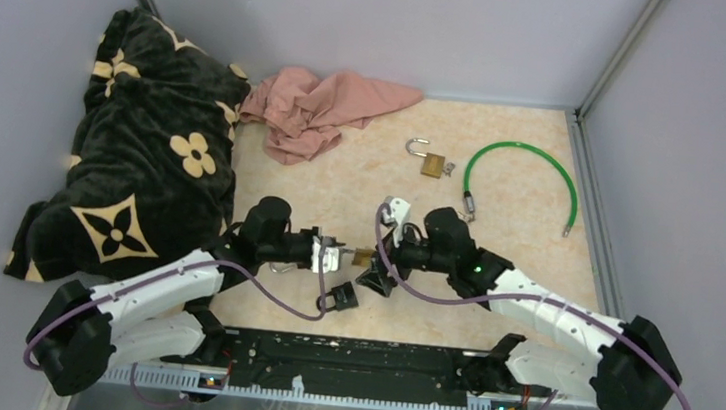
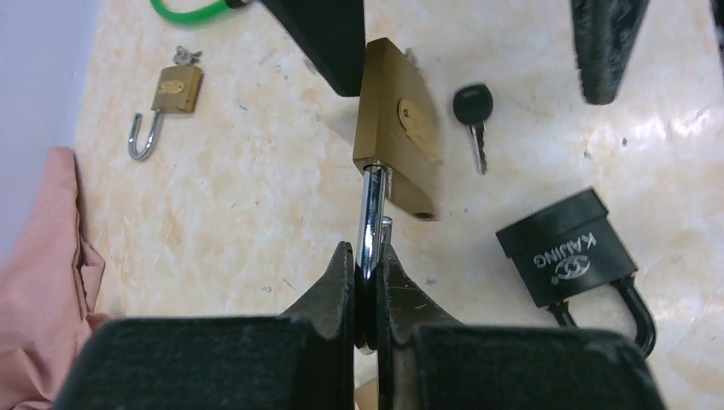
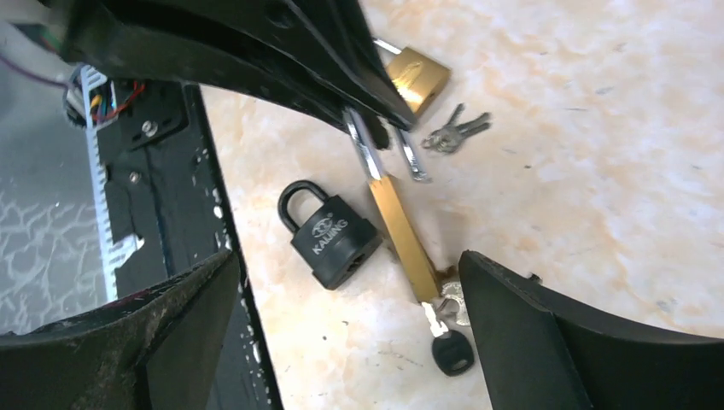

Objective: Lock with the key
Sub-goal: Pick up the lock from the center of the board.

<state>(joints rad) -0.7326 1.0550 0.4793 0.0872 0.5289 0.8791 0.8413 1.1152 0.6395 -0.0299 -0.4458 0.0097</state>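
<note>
- the left pincer (image 2: pixel 365 256) is clamping tight on the shackle (image 2: pixel 370 209) of the brass padlock (image 2: pixel 397 120), holding the body out toward the other arm; i am judging that this is presenting the keyhole end to its partner
- the right pincer (image 3: pixel 350 254) is standing wide and holding nothing; its fingers are straddling the brass body on either side, probably lining up to steady it or to go for the key
- the shackle's short leg is sitting outside the body, so the lock is reading as open and the locking is not yet done
- the black-headed key (image 2: pixel 472 107) is lying on the table (image 2: pixel 256 222) just beside the held lock; from the left wrist it is looking apart from the body; from the right wrist its blade is lying close under the keyhole end, and i cannot tell whether it is touching
- counting padlocks: one black padlock (image 2: pixel 568 252) resting near the arms' bases; a second brass padlock (image 1: pixel 432 163) lying open, well apart, beside the one green cable lock (image 1: pixel 528 166); a third brass padlock (image 3: pixel 417 75) showing beyond the left pincer with a key bunch (image 3: pixel 457 132); four in all, as i am judging it
- one pink cloth (image 1: pixel 318 110) and one dark flowered blanket (image 1: pixel 142 164) are lying at the far left, clear of the work
</note>
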